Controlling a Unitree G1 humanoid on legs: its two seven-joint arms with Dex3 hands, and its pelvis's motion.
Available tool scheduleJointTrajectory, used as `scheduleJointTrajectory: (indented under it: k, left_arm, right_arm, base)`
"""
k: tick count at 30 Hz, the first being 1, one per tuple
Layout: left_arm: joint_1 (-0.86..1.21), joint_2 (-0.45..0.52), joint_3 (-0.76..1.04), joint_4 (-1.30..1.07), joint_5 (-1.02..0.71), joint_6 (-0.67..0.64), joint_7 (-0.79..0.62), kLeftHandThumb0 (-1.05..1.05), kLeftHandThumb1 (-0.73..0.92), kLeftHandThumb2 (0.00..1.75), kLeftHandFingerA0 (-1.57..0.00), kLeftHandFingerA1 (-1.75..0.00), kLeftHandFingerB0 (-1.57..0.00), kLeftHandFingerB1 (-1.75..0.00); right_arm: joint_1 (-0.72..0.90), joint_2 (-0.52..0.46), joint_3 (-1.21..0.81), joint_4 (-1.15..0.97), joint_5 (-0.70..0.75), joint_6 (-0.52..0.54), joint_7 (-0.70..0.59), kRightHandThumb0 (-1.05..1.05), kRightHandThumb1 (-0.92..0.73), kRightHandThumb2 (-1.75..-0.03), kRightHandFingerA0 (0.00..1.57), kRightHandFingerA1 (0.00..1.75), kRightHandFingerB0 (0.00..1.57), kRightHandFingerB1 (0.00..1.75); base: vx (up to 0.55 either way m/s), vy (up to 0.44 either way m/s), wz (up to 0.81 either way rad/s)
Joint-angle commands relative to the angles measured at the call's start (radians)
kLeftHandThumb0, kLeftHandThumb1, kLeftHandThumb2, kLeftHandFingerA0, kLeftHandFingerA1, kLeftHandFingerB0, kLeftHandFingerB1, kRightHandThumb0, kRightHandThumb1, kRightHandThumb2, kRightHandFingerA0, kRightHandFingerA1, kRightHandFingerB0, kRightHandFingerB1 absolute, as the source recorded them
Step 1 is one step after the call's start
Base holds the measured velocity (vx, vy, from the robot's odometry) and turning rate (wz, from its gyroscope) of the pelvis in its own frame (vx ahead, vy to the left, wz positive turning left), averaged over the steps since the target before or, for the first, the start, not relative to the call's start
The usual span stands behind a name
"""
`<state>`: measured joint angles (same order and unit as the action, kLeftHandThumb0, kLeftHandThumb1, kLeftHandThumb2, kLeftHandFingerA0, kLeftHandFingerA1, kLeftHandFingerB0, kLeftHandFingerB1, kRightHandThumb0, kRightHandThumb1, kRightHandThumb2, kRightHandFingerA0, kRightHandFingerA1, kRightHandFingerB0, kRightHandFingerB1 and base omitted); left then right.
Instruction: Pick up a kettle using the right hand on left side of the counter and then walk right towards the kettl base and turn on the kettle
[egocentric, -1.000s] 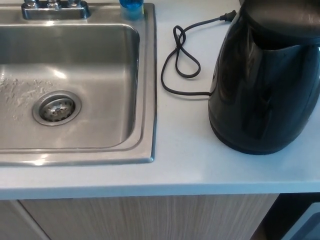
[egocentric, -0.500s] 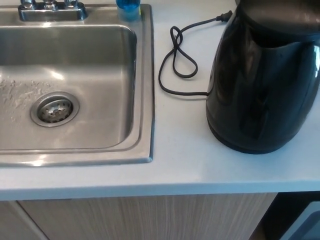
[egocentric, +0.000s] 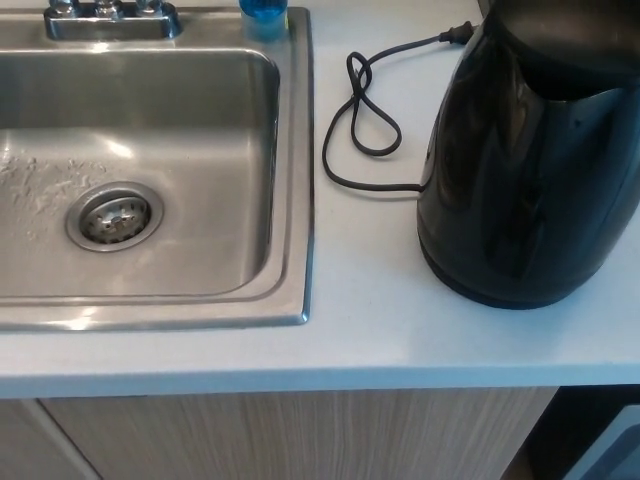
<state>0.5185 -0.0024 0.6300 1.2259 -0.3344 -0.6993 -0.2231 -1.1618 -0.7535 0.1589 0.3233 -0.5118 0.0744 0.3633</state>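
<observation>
Neither hand in view, so open or closed: impossible to tell. Black kettle (egocentric: 525, 165) upright on the pale counter (egocentric: 370, 330), right of the sink (egocentric: 292, 200), cord (egocentric: 365, 120) looped beside it. Probably seated on its base; switching on seemingly left.

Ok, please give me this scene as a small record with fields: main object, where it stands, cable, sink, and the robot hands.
main object: black kettle, upright
position: on the pale counter, to the right of the sink
cable: black cord lying looped on the counter between sink and kettle, its plug loose on the counter
sink: steel sink with a drain in the basin, no dishes in it
behind sink: faucet base and a blue object, cut off by the picture's edge
robot hands: neither in view
</observation>
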Motion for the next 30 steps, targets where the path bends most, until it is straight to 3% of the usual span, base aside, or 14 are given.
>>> scheduleJointTrajectory:
  k: [1, 13, 14, 15, 16, 17, 20, 21, 22, 23, 24, 28, 29, 30]
  left_arm:
    - [0.008, -0.001, 0.009, -0.007, -0.018, -0.081, 0.001, -0.05, 0.46, 1.11, -1.06, -0.97, -0.96, -0.82]
    - [0.026, -0.004, 0.036, -0.004, -0.036, -0.095, -0.037, -0.08, 0.49, 1.08, -1.06, -0.97, -0.93, -0.83]
    - [0.033, 0.000, 0.042, 0.000, -0.041, -0.081, -0.037, -0.07, 0.50, 1.10, -1.08, -0.97, -0.97, -0.83]
    - [0.043, 0.006, 0.050, 0.005, -0.048, -0.061, -0.036, -0.07, 0.50, 1.10, -1.08, -0.97, -0.97, -0.83]
    - [0.043, 0.006, 0.051, 0.005, -0.048, -0.061, -0.036, -0.07, 0.50, 1.10, -1.08, -0.97, -0.97, -0.83]
    - [0.050, 0.005, 0.042, 0.008, -0.031, -0.071, -0.024, -0.07, 0.53, 1.00, -1.05, -0.92, -0.98, -0.77]
    - [0.051, 0.006, 0.041, 0.009, -0.030, -0.072, -0.024, -0.07, 0.53, 1.00, -1.05, -0.92, -0.98, -0.77]
    - [0.056, 0.002, 0.040, 0.003, -0.029, -0.080, -0.020, -0.08, 0.50, 1.09, -1.06, -0.95, -0.94, -0.81]
    - [0.061, 0.001, 0.039, -0.001, -0.028, -0.084, -0.017, -0.04, 0.46, 1.10, -1.07, -0.94, -0.93, -0.79]
    - [0.065, 0.001, 0.039, -0.003, -0.027, -0.086, -0.016, -0.04, 0.46, 1.10, -1.07, -0.94, -0.93, -0.79]
    - [0.066, 0.007, 0.044, 0.003, -0.034, -0.078, -0.027, -0.06, 0.51, 0.98, -1.07, -0.92, -0.96, -0.75]
    - [0.076, 0.013, 0.035, 0.002, -0.019, -0.077, -0.008, -0.09, 0.56, 0.92, -1.03, -0.92, -0.95, -0.74]
    - [0.072, 0.019, 0.045, 0.012, -0.034, -0.060, -0.031, -0.05, 0.55, 0.99, -1.04, -0.91, -0.96, -0.75]
    - [0.072, 0.020, 0.046, 0.013, -0.036, -0.058, -0.034, -0.05, 0.55, 0.99, -1.04, -0.91, -0.96, -0.75]
  right_arm:
    - [-0.038, 0.007, 0.042, -0.001, -0.152, 0.117, -0.077, -0.91, -0.92, -0.74, 0.08, 0.68, 0.23, 0.42]
    - [-0.031, 0.049, 0.066, 0.005, -0.181, 0.139, -0.088, -0.88, -0.91, -0.73, 0.15, 0.68, 0.26, 0.43]
    - [-0.036, 0.058, 0.070, 0.044, -0.144, 0.079, -0.066, -0.80, -0.91, -0.70, 0.15, 0.53, 0.26, 0.35]
    - [-0.044, 0.072, 0.077, 0.104, -0.088, -0.011, -0.033, -0.80, -0.91, -0.70, 0.15, 0.53, 0.26, 0.35]
    - [-0.045, 0.072, 0.076, 0.108, -0.088, -0.014, -0.034, -0.80, -0.91, -0.70, 0.15, 0.53, 0.26, 0.35]
    - [-0.088, 0.085, 0.094, 0.209, -0.055, -0.060, 0.049, -0.81, -0.92, -0.69, 0.23, 0.45, 0.32, 0.31]
    - [-0.105, 0.088, 0.098, 0.250, -0.049, -0.088, 0.057, -0.81, -0.92, -0.69, 0.23, 0.45, 0.32, 0.31]
    - [-0.139, 0.129, 0.123, 0.389, -0.051, -0.116, 0.069, -0.81, -0.73, -1.13, 0.37, 0.54, 0.34, 0.48]
    - [-0.158, 0.150, 0.137, 0.468, -0.054, -0.133, 0.078, -0.80, -0.87, -0.66, 0.42, 0.42, 0.44, 0.34]
    - [-0.165, 0.156, 0.144, 0.494, -0.056, -0.138, 0.082, -0.80, -0.87, -0.66, 0.42, 0.42, 0.44, 0.34]
    - [-0.170, 0.159, 0.175, 0.533, -0.084, -0.160, 0.084, -0.79, -0.89, -0.68, 0.45, 0.44, 0.44, 0.35]
    - [-0.182, 0.162, 0.232, 0.611, -0.118, -0.201, 0.075, -0.79, -0.90, -0.68, 0.50, 0.42, 0.46, 0.34]
    - [-0.174, 0.176, 0.240, 0.668, -0.112, -0.224, 0.060, -0.86, -0.72, -0.84, 0.50, 0.52, 0.47, 0.43]
    - [-0.178, 0.178, 0.244, 0.683, -0.110, -0.231, 0.055, -0.86, -0.72, -0.84, 0.50, 0.52, 0.47, 0.43]
  base:
    - [0.00, 0.000, 0.00]
    - [0.00, 0.000, 0.00]
    - [0.00, 0.000, 0.00]
    - [0.00, 0.000, 0.00]
    - [0.00, 0.000, 0.00]
    - [0.00, 0.000, 0.00]
    - [0.00, 0.000, 0.00]
    - [0.00, 0.000, 0.00]
    - [0.00, 0.000, 0.00]
    - [0.00, 0.000, 0.00]
    - [0.00, 0.000, 0.00]
    - [0.00, 0.000, 0.00]
    - [0.00, 0.000, 0.00]
    - [0.00, 0.000, 0.00]
